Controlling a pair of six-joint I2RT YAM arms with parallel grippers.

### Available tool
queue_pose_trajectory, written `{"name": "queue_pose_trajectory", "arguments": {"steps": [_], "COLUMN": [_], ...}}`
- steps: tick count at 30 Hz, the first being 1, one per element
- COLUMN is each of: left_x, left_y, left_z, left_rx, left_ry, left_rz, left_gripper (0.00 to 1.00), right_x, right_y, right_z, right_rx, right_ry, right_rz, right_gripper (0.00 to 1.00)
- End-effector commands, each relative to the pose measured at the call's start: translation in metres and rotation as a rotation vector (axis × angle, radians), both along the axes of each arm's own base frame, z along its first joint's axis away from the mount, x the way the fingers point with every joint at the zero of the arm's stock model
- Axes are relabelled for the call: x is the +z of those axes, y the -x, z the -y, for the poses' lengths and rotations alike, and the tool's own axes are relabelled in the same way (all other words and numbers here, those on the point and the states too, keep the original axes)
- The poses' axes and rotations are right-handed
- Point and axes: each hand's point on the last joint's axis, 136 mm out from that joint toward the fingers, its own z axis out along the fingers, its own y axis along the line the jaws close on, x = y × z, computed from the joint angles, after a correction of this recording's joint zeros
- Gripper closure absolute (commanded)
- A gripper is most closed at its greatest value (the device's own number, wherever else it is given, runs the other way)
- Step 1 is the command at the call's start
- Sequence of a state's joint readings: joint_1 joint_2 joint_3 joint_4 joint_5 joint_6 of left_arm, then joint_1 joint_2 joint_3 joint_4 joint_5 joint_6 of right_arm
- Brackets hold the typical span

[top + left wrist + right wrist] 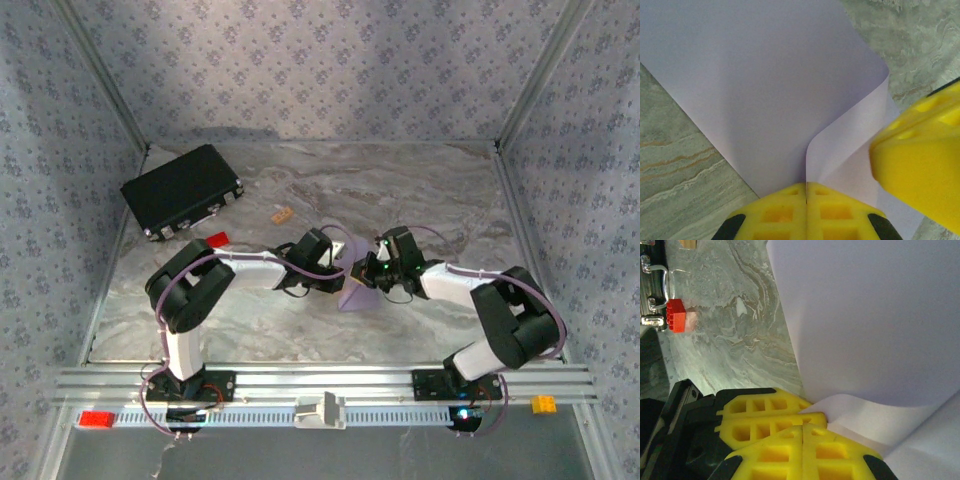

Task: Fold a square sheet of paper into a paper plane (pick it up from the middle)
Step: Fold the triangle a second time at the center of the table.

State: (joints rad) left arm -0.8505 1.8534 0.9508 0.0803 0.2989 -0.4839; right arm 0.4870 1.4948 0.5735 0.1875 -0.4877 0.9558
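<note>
Black-and-white arms point(190, 290), purple cables point(240, 256), yellow latticed fingers point(785, 212).

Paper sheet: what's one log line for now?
sheet: one flap curling over | left tool: shut on sheet | right tool: shut, beside left tool

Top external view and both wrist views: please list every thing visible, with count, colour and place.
square sheet of paper: 1, pale lilac, table centre, bent over, pinched by the left gripper
black case: 1, black, far left of table
red block: 1, red, beside the case
tan block: 1, tan, right of the case
table: 1, grey marbled
left gripper: 1, yellow fingers, shut on the paper
right gripper: 1, yellow fingers, shut
</note>
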Motion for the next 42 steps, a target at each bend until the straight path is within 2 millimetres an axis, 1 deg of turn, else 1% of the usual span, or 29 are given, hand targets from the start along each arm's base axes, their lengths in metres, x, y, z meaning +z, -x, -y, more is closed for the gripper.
{"name": "queue_pose_trajectory", "arguments": {"steps": [1, 11, 16, 17, 19, 22, 24, 27, 30, 33, 36, 38, 40, 42], "left_x": [-0.006, -0.007, -0.008, -0.008, -0.007, -0.007, -0.008, -0.008, -0.007, -0.007, -0.008, -0.008, -0.007, -0.008], "left_y": [-0.002, -0.002, -0.002, -0.002, -0.002, -0.002, -0.002, -0.002, -0.002, -0.002, -0.001, -0.001, -0.001, -0.001], "left_z": [-0.003, -0.003, -0.003, -0.003, -0.003, -0.004, -0.003, -0.004, -0.004, -0.003, -0.003, -0.003, -0.003, -0.003], "left_rx": [0.01, 0.007, 0.007, 0.007, 0.008, 0.008, 0.007, 0.007, 0.006, 0.004, 0.003, 0.002, 0.002, 0.0], "left_ry": [-0.022, -0.023, -0.025, -0.025, -0.028, -0.03, -0.03, -0.031, -0.031, -0.028, -0.031, -0.031, -0.029, -0.032], "left_rz": [-0.023, -0.028, -0.03, -0.029, -0.028, -0.028, -0.028, -0.03, -0.028, -0.03, -0.032, -0.031, -0.031, -0.032], "left_gripper": [1.0, 1.0, 1.0, 1.0, 1.0, 1.0, 1.0, 1.0, 1.0, 1.0, 1.0, 1.0, 1.0, 1.0], "right_x": [0.002, -0.029, -0.041, -0.041, -0.034, -0.012, -0.001, 0.001, -0.008, -0.022, -0.037, -0.051, -0.059, -0.058], "right_y": [-0.004, 0.012, 0.016, 0.016, 0.013, 0.005, -0.001, -0.006, -0.007, -0.004, 0.001, 0.005, 0.008, 0.007], "right_z": [-0.006, 0.01, 0.015, 0.014, 0.013, 0.013, 0.018, 0.024, 0.027, 0.031, 0.039, 0.048, 0.053, 0.053], "right_rx": [0.003, -0.033, -0.04, -0.037, -0.044, -0.056, -0.049, -0.045, -0.057, -0.068, -0.086, -0.108, -0.123, -0.137], "right_ry": [-0.02, 0.019, 0.031, 0.026, 0.008, -0.018, 0.023, 0.053, 0.03, 0.042, 0.072, 0.114, 0.13, 0.102], "right_rz": [-0.008, -0.059, -0.078, -0.079, -0.072, -0.03, -0.001, 0.007, -0.016, -0.04, -0.076, -0.118, -0.144, -0.148], "right_gripper": [0.95, 0.95, 0.95, 0.94, 0.94, 0.94, 0.94, 0.94, 0.94, 0.94, 0.94, 0.94, 0.94, 0.94]}}
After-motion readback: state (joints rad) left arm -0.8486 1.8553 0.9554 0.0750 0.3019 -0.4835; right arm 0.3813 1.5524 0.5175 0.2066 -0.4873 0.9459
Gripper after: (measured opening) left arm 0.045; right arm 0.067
